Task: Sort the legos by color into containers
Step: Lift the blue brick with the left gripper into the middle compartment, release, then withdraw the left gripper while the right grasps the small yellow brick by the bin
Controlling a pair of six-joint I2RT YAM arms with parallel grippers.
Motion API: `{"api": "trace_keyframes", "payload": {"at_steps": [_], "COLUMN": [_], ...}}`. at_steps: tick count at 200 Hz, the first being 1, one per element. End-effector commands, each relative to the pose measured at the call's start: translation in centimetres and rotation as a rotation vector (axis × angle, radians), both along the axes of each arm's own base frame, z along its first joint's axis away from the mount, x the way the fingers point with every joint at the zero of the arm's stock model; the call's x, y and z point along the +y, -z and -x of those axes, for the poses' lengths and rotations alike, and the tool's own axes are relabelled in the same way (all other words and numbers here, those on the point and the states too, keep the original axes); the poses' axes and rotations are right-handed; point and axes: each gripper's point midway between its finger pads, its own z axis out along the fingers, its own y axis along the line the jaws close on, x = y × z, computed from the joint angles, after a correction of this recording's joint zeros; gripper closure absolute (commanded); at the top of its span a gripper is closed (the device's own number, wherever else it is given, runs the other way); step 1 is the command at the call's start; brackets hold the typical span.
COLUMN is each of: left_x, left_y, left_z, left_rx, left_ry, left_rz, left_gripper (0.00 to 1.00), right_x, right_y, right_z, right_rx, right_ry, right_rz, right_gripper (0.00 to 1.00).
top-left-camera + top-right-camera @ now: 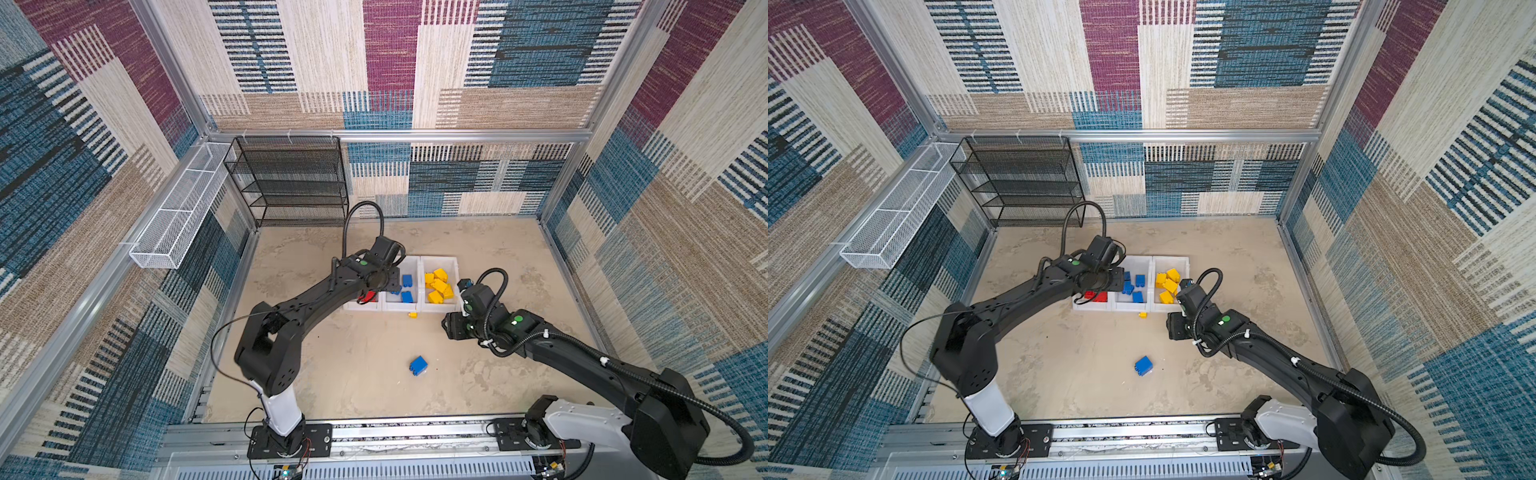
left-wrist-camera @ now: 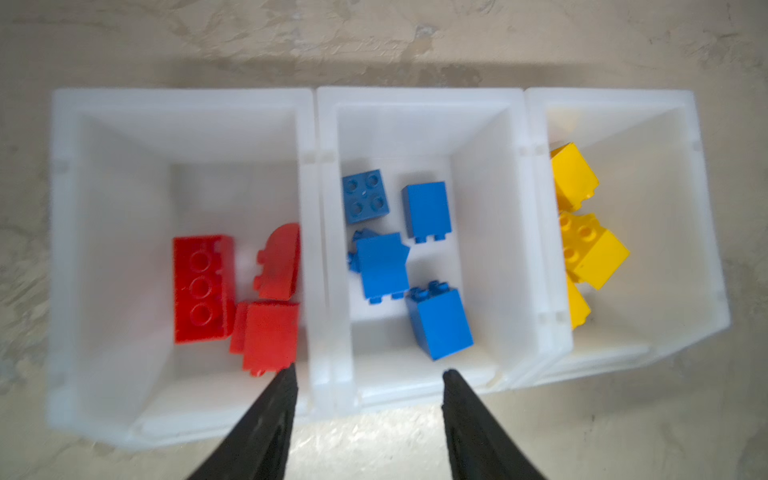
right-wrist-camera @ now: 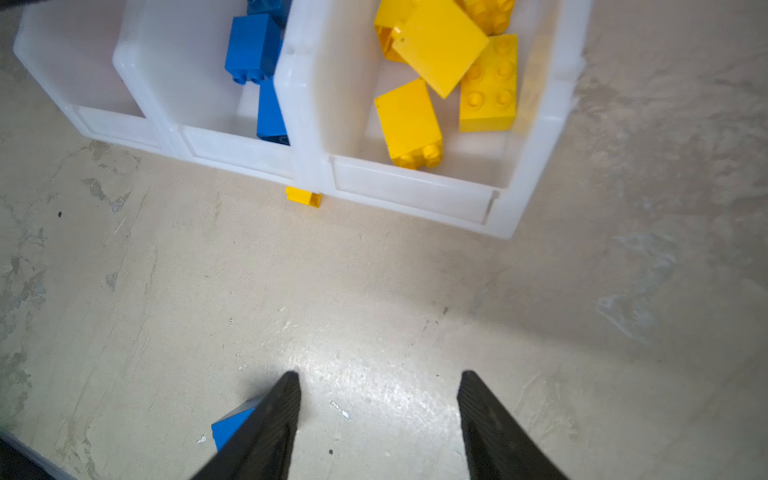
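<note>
Three white bins stand side by side. The red bin [image 2: 183, 97] holds three red legos [image 2: 201, 286]. Several blue legos [image 2: 382, 266] lie in the middle bin [image 2: 419, 97], and yellow legos [image 3: 440, 41] lie in the right bin [image 3: 411, 183]. My left gripper [image 2: 368, 372] hangs open and empty above the wall between the red and blue bins. My right gripper [image 3: 378, 374] is open and empty over bare table in front of the yellow bin. A loose blue lego [image 1: 418, 365] [image 1: 1143, 365] lies on the table. A small yellow lego [image 1: 412, 315] [image 3: 303, 196] rests against the bins' front.
A black mesh shelf [image 1: 291, 178] stands at the back left. A white wire basket [image 1: 178, 212] hangs on the left wall. Patterned walls enclose the table [image 1: 365, 395] on three sides. The arm bases sit on a rail along the front edge.
</note>
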Motion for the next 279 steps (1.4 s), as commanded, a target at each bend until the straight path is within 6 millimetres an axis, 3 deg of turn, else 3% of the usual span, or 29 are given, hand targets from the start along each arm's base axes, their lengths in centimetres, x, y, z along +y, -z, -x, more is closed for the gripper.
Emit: {"api": "trace_keyframes", "payload": {"at_steps": [1, 53, 95, 198, 279], "left_x": [2.4, 8.4, 11.5, 11.8, 12.0], "left_y": [-0.5, 0.4, 0.7, 2.3, 3.0], "left_z": [2.2, 10.0, 13.2, 14.7, 15.1], "left_rx": [-0.037, -0.044, -0.072, -0.051, -0.039], "left_ry": [-0.047, -0.134, -0.198, -0.194, -0.200], "left_rz": [0.020, 0.076, 0.088, 0.124, 0.130], "left_gripper": [0.40, 0.39, 0.38, 0.38, 0.38], "right_x": [2.3, 7.2, 8.4, 9.1, 8.8], "right_y": [-0.2, 1.1, 3.4, 6.1, 7.5], "right_z": [-1.0, -2.4, -3.8, -7.0, -8.3], "right_rx": [-0.022, -0.020, -0.014, -0.038, -0.059], "right_ry": [0.001, -0.038, 0.012, 0.170, 0.203], "right_rz": [-0.025, -0.009, 0.060, 0.128, 0.207], "right_gripper": [0.37, 0.39, 0.45, 0.52, 0.60]}}
